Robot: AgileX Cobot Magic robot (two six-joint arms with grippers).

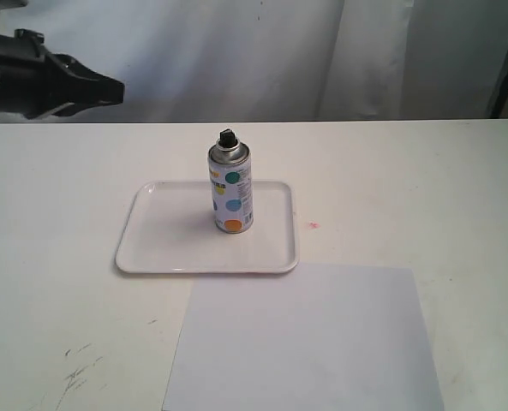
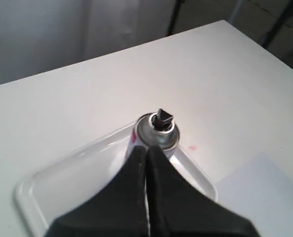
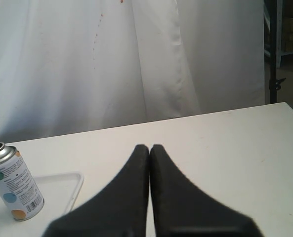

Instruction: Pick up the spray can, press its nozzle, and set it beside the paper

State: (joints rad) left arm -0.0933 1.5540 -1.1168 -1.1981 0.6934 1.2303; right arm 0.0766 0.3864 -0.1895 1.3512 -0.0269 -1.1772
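The spray can (image 1: 230, 190) stands upright on a glossy white tray (image 1: 164, 244), its black nozzle (image 1: 227, 136) on the silver dome. The pale paper (image 1: 305, 342) lies flat in front of the tray, toward the near table edge. My left gripper (image 1: 108, 88) hangs shut, high at the far left, well apart from the can. In the left wrist view the shut left gripper (image 2: 147, 149) points down at the can (image 2: 156, 134) and nozzle (image 2: 162, 119). My right gripper (image 3: 149, 147) is shut and empty, with the can (image 3: 15, 185) off to its side; it is out of the exterior view.
A small pink mark (image 1: 313, 225) sits on the white table right of the tray. Dark scuffs (image 1: 78, 368) mark the table's near left. A white curtain (image 1: 236, 51) hangs behind the table, and a dark stand (image 1: 506, 68) rises at the far right.
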